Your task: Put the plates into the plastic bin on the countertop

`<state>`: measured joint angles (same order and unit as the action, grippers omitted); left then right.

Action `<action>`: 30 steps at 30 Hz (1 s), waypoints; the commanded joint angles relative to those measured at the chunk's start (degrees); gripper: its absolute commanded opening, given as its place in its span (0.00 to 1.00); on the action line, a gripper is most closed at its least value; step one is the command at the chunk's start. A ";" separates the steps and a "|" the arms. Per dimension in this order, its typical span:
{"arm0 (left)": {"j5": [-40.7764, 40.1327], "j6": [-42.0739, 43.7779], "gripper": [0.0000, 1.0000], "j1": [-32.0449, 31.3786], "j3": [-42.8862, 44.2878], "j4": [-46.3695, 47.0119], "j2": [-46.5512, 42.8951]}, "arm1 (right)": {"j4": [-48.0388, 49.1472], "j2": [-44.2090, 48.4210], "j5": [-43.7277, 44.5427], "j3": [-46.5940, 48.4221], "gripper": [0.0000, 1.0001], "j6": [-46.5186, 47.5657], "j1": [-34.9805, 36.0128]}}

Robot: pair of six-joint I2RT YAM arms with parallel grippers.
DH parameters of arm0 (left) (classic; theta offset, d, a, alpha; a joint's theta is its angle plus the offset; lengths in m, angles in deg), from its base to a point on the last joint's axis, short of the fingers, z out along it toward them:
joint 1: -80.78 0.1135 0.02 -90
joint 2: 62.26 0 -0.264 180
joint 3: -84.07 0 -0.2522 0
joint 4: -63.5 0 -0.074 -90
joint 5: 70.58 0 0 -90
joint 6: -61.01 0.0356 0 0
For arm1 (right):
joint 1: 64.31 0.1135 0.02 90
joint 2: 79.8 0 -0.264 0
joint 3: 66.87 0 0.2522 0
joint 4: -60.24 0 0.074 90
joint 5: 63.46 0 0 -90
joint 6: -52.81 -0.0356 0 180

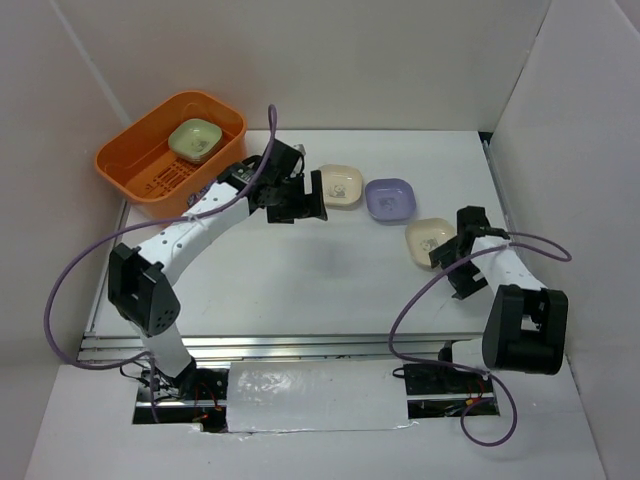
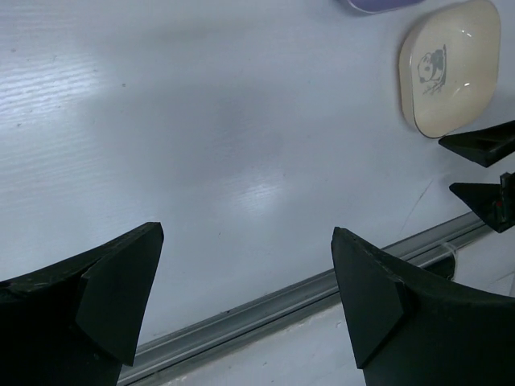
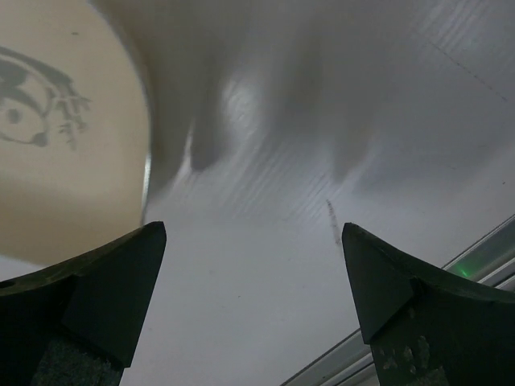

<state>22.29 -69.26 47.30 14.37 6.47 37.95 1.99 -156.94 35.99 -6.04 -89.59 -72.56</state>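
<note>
The orange plastic bin [image 1: 150, 165] stands at the countertop's [image 1: 310, 280] far left corner, with a green plate [image 1: 195, 138] inside it. Three plates lie in a row on the countertop: cream [image 1: 340, 185], lavender [image 1: 390, 198] and a second cream one [image 1: 428, 238]. My left gripper [image 1: 318, 198] hangs open just left of the first cream plate, holding nothing. In the left wrist view my left gripper [image 2: 245, 241] is over bare white surface, the second cream plate [image 2: 449, 68] far right. My right gripper [image 1: 450, 272] is open beside that plate [image 3: 64, 137], with nothing between its jaws [image 3: 253, 233].
White walls enclose the table on the left, back and right. A metal rail [image 1: 300, 345] runs along the front edge and shows in the left wrist view [image 2: 306, 293]. Purple cables loop off both arms. The right gripper's fingertips [image 2: 483, 145] show in the left wrist view.
</note>
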 commanded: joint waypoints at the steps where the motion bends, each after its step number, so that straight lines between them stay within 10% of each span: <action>1: -0.68 2.30 0.99 0.60 -2.66 0.11 -5.45 | 7.83 -1.08 3.20 -3.46 0.98 -3.58 -0.45; 15: 0.64 4.76 0.99 2.71 -13.20 1.69 -13.80 | 12.66 9.90 1.53 -5.32 0.97 -7.36 -1.85; 25: 1.08 6.87 0.99 4.29 -10.75 -0.50 -12.93 | 14.61 -8.89 0.56 1.53 0.94 -9.82 -2.12; 30: 1.78 7.22 0.99 5.87 -12.15 -0.06 -13.72 | 16.98 -9.51 1.27 1.18 0.77 -9.74 -2.73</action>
<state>22.79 -63.51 52.16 1.25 6.03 26.01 17.38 -166.27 35.71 -6.50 -98.31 -74.48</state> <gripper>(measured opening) 0.993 0.802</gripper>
